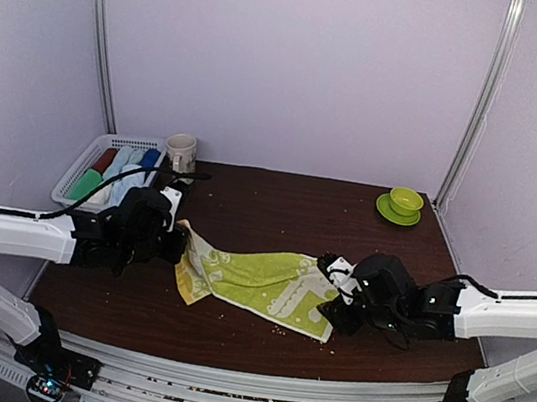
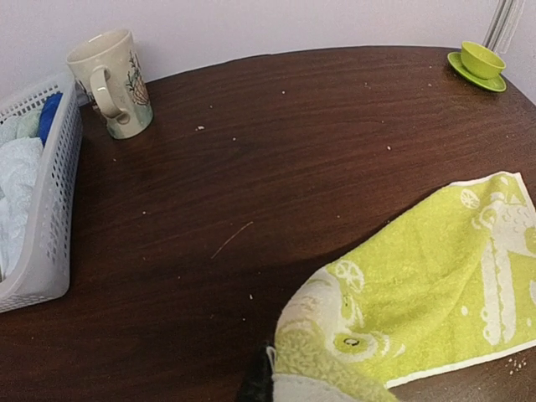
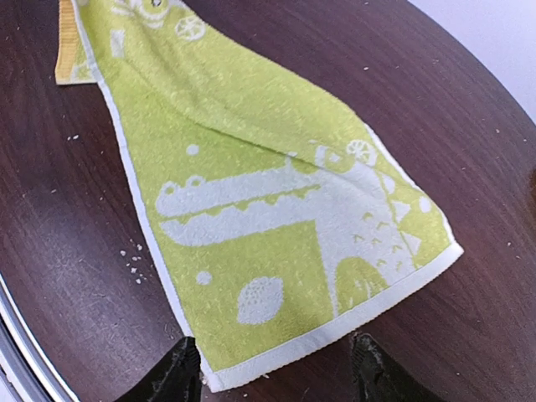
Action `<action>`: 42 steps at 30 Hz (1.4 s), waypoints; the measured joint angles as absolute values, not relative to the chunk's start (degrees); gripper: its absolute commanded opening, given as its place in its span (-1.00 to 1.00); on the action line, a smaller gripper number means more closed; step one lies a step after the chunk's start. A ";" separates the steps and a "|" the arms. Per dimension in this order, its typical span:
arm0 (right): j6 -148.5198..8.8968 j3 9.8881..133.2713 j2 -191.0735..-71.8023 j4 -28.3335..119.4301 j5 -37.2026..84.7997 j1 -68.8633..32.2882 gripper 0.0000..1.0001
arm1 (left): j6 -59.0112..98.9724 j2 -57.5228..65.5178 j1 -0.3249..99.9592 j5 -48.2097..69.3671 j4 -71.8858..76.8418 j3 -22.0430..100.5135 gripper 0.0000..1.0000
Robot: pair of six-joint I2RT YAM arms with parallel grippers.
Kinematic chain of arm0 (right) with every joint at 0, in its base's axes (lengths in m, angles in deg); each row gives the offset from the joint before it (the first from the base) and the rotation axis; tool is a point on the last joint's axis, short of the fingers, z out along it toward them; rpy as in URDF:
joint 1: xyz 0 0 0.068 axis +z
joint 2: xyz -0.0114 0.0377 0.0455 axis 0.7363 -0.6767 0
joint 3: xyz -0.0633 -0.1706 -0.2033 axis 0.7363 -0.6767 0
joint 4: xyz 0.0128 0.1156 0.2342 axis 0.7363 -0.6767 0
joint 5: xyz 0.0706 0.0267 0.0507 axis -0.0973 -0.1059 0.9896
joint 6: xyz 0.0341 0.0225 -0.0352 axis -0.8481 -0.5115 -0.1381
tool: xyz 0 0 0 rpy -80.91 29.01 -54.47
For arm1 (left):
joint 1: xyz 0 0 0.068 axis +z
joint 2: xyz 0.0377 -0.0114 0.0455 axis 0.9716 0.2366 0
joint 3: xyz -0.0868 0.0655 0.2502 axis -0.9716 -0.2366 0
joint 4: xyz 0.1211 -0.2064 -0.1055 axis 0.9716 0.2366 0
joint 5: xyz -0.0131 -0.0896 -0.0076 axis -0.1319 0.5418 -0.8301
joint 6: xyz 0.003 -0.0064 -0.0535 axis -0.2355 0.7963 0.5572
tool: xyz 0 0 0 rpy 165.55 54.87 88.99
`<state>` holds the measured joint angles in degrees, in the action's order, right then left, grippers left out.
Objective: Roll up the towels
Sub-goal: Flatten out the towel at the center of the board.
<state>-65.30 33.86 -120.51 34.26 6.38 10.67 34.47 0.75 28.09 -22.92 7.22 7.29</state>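
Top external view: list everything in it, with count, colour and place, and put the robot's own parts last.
yellow-green terry towel with white crocodile print: one, yellow-green and white, spread across the table's near middle between the arms
white slatted plastic basket: one, white, far left corner
rolled cloths: several, red, green, pale and blue, inside the basket
cream ceramic mug: one, cream, upright just right of the basket
green cup on a green saucer: one set, lime green, far right corner
dark brown wooden table: one, dark brown, under everything
pale crumbs: many, whitish, scattered on the table
left pincer: one, black, shut on the towel's left end
right pincer: one, black, open at the towel's right end
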 measured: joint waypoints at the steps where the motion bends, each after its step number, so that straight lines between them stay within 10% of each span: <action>1: -65.28 34.10 -121.47 34.11 7.10 11.02 0.23 | 34.51 0.51 28.09 -22.92 7.28 7.16 -1.00; 12: -66.88 48.48 -143.54 22.33 3.56 18.71 0.28 | 34.84 -1.78 28.09 -23.68 9.51 7.03 -1.00; 32: -73.39 53.22 -149.86 5.24 -5.99 21.69 0.23 | 35.16 -3.23 28.09 -23.66 10.76 6.44 -1.00; 42: -71.05 53.27 -152.40 6.70 -5.89 19.52 -1.00 | 35.36 -2.55 28.09 -23.55 10.80 5.50 -1.00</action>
